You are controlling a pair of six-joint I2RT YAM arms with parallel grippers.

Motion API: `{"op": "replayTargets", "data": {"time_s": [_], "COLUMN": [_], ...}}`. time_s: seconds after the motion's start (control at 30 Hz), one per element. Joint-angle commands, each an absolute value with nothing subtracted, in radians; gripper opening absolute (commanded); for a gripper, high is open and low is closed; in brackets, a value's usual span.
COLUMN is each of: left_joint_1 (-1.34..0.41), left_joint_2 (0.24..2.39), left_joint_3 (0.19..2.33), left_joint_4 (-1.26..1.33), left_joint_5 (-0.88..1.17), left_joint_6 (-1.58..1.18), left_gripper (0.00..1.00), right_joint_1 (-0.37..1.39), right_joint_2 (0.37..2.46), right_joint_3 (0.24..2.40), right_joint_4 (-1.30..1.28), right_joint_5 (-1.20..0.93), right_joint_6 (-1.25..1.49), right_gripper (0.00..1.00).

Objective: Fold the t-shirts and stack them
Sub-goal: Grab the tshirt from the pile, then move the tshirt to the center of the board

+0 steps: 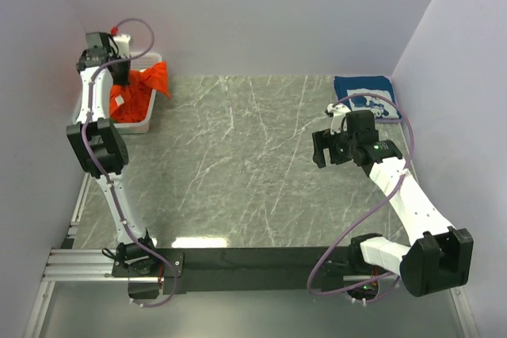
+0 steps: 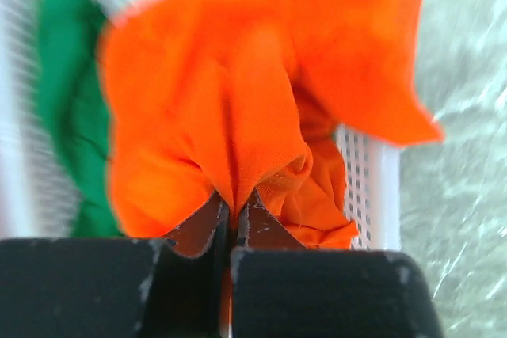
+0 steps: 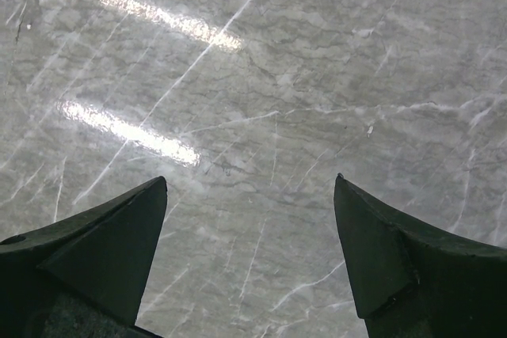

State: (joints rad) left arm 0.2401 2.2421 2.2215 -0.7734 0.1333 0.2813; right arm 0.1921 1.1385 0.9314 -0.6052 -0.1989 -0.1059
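Left wrist view alone shows green t-shirt [image 2: 67, 116] in basket [image 2: 371, 187] beside orange t-shirt [image 2: 238, 100], pinched by left gripper [image 2: 234, 219]; right gripper [image 3: 249, 227] gapes, empty.

The white print on the navy t-shirt [image 1: 360, 85] cannot be read.

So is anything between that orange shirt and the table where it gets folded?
Only the white lattice basket wall. The left pincer is shut on the orange t-shirt, which already drapes over its rim.
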Motion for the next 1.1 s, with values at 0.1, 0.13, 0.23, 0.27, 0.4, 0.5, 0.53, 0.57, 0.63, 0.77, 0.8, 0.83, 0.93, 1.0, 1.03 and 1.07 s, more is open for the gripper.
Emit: {"op": "replayTargets", "data": {"time_s": [0.1, 0.13, 0.23, 0.27, 0.4, 0.5, 0.53, 0.57, 0.63, 0.77, 0.8, 0.83, 0.93, 1.0, 1.03, 1.07], "left_joint_1": [0.256, 0.255, 0.256, 0.255, 0.216, 0.154, 0.131, 0.076, 0.016, -0.128, -0.141, -0.152, -0.163, -0.163, -0.163, -0.163], "left_joint_2": [2.056, 2.028, 1.935, 1.898, 1.830, 1.758, 1.738, 1.700, 1.666, 1.625, 1.621, 1.618, 1.612, 1.617, 1.615, 1.599], "left_joint_3": [2.366, 2.358, 2.361, 2.365, 2.445, 2.441, 2.427, 2.413, 2.373, 2.350, 2.352, 2.353, 2.384, 2.417, 2.416, 2.404], "left_joint_4": [-0.614, -0.585, -0.487, -0.467, -0.394, -0.347, -0.333, -0.316, -0.316, -0.324, -0.308, -0.293, -0.206, -0.169, -0.131, -0.120], "left_joint_5": [0.178, 0.190, 0.258, 0.284, 0.377, 0.400, 0.419, 0.422, 0.420, 0.445, 0.455, 0.465, 0.509, 0.540, 0.546, 0.543], "left_joint_6": [0.247, 0.239, 0.190, 0.152, 0.071, -0.036, -0.057, -0.076, -0.093, -0.184, -0.208, -0.234, -0.366, -0.449, -0.472, -0.510], "left_gripper": [0.01, 0.01, 0.01, 0.01, 0.01, 0.01, 0.01, 0.01, 0.01, 0.01, 0.01, 0.01, 0.01, 0.01, 0.01, 0.01], "right_joint_1": [0.190, 0.189, 0.190, 0.190, 0.189, 0.190, 0.189, 0.187, 0.189, 0.164, 0.160, 0.152, 0.130, 0.114, 0.109, 0.103], "right_joint_2": [1.137, 1.137, 1.138, 1.141, 1.160, 1.170, 1.172, 1.177, 1.177, 1.193, 1.195, 1.196, 1.192, 1.190, 1.187, 1.183], "right_joint_3": [0.982, 0.982, 0.985, 0.985, 0.999, 1.006, 1.012, 1.017, 1.029, 1.048, 1.051, 1.055, 1.057, 1.060, 1.060, 1.060], "right_joint_4": [-0.597, -0.594, -0.592, -0.591, -0.597, -0.603, -0.603, -0.604, -0.604, -0.615, -0.618, -0.620, -0.618, -0.618, -0.620, -0.620], "right_joint_5": [-0.209, -0.207, -0.207, -0.207, -0.222, -0.218, -0.212, -0.201, -0.183, -0.170, -0.181, -0.189, -0.198, -0.209, -0.222, -0.225], "right_joint_6": [-0.117, -0.117, -0.115, -0.114, -0.112, -0.114, -0.114, -0.114, -0.107, -0.101, -0.098, -0.100, -0.095, -0.092, -0.092, -0.092], "right_gripper": [0.91, 0.91, 0.91, 0.91, 0.91, 0.91, 0.91, 0.91, 0.91, 0.91, 0.91, 0.92, 0.93, 0.93, 0.93, 0.93]}}
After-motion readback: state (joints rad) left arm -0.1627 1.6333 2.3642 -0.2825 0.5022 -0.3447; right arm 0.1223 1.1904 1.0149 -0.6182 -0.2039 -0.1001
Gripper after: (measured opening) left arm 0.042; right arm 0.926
